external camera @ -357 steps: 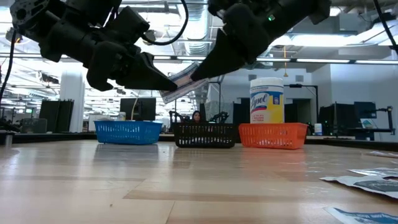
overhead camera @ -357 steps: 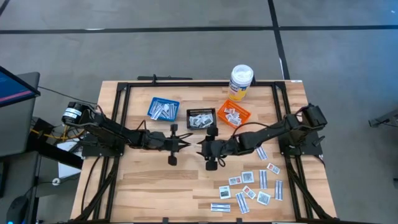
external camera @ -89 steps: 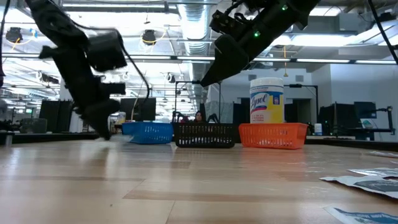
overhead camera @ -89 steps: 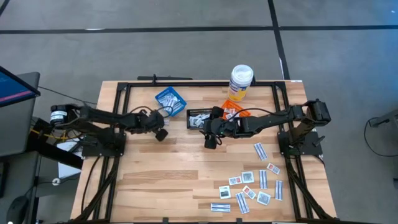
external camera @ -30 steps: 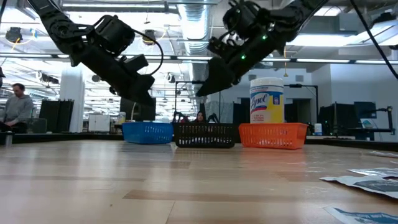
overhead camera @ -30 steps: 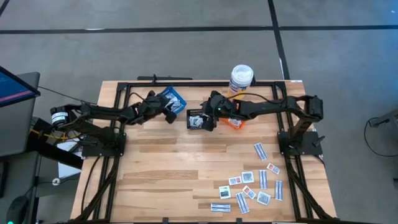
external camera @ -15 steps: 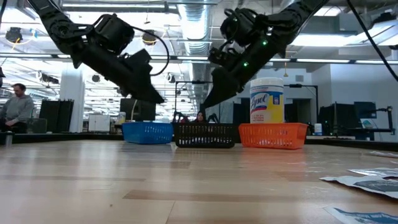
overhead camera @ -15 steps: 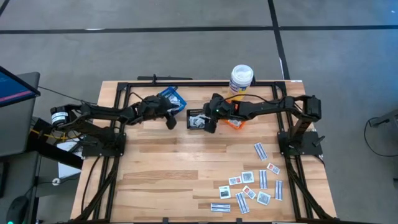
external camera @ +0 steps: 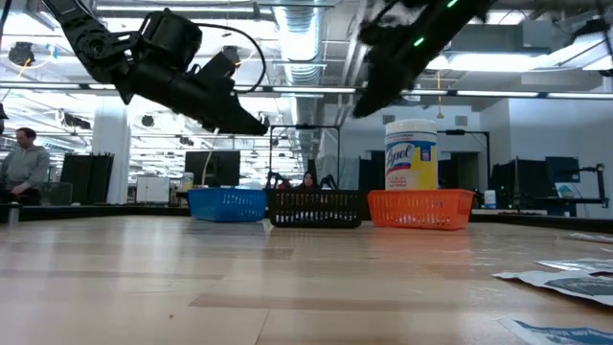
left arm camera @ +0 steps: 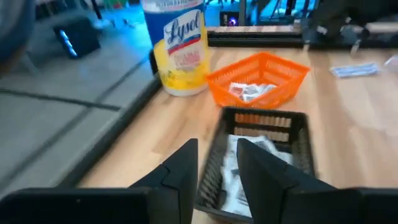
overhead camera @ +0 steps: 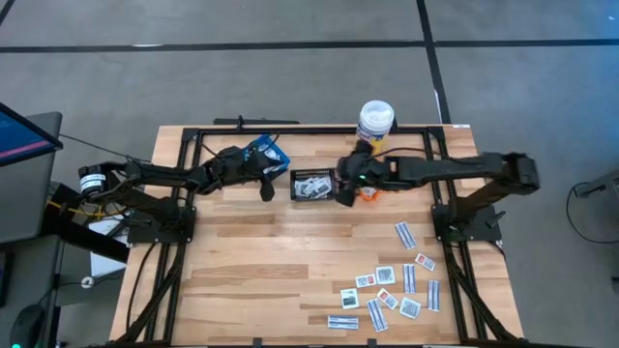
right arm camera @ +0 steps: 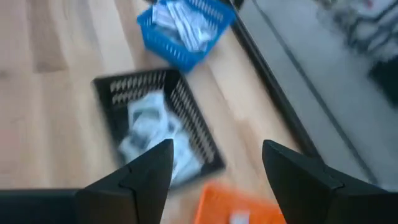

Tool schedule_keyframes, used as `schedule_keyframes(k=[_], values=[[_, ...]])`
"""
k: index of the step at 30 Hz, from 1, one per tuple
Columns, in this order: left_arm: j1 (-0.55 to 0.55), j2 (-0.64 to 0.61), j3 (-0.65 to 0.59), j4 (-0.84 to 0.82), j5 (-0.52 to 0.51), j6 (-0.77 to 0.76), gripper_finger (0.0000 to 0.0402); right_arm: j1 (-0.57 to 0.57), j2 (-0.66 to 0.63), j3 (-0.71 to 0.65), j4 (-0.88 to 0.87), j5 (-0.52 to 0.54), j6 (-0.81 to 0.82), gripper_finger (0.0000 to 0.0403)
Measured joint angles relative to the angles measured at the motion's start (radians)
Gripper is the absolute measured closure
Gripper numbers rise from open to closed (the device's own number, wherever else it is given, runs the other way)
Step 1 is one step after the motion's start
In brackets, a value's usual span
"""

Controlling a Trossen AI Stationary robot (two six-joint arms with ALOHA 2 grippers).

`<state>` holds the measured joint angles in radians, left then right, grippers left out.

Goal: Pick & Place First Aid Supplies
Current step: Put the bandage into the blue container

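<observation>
Several white first aid packets [overhead camera: 389, 288] lie flat on the table's near right part. More packets fill the blue basket [overhead camera: 263, 153], the black basket [overhead camera: 311, 184] and the orange basket [left arm camera: 260, 76] at the far side. My left gripper [overhead camera: 267, 188] hovers just near of the blue basket, pointing about level toward the black basket [left arm camera: 261, 152]. Its fingers stand a little apart with nothing between them [left arm camera: 216, 144]. My right gripper [overhead camera: 340, 187] hangs above the gap between the black and orange baskets. It is wide open and empty [right arm camera: 217, 149].
A tall white bottle with a yellow label [overhead camera: 375, 120] stands at the far edge behind the orange basket. A black frame rail [overhead camera: 290, 131] runs along the table's far side. Bare wood lies across the middle and near left of the table.
My right gripper has drawn away from over the black basket toward the table's right edge and has risen, staying wide open. My left gripper has tipped up from slanting downward to about level, staying beside the blue basket.
</observation>
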<state>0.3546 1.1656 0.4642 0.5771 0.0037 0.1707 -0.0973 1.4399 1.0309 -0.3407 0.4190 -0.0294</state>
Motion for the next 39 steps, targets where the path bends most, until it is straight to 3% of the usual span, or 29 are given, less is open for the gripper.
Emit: schedule_keyframes(k=[4, 8, 13, 18, 22, 27, 33, 39], values=[[0.002, -0.006, 0.044, 0.011, -0.067, 0.07, 0.0289, 0.044, -0.13, 0.0, -0.276, -0.038, 0.319, 0.0163], [0.002, -0.006, 0.077, 0.01, -0.078, 0.062, 0.029, 0.108, -0.174, 0.0, -0.562, -0.08, 0.659, 0.0163], [0.002, -0.006, 0.117, 0.008, -0.078, 0.062, 0.0291, 0.212, -0.113, -0.001, -0.784, -0.185, 1.037, 0.0163], [0.002, -0.006, 0.146, 0.011, -0.078, 0.1, 0.0291, 0.313, 0.007, -0.001, -0.826, -0.354, 1.225, 0.0163], [0.002, -0.006, 0.158, 0.028, -0.078, 0.136, 0.0291, 0.361, 0.121, -0.001, -0.831, -0.489, 1.286, 0.0163], [0.002, -0.006, 0.159, 0.08, -0.078, 0.136, 0.0291, 0.371, 0.25, -0.001, -0.835, -0.568, 1.296, 0.0163], [0.002, -0.006, 0.16, 0.12, -0.078, 0.136, 0.0291, 0.336, 0.355, -0.002, -0.913, -0.62, 1.187, 0.0163], [0.001, -0.006, 0.16, 0.125, -0.078, 0.136, 0.0291, 0.295, 0.334, -0.058, -0.912, -0.615, 1.098, 0.0163]])
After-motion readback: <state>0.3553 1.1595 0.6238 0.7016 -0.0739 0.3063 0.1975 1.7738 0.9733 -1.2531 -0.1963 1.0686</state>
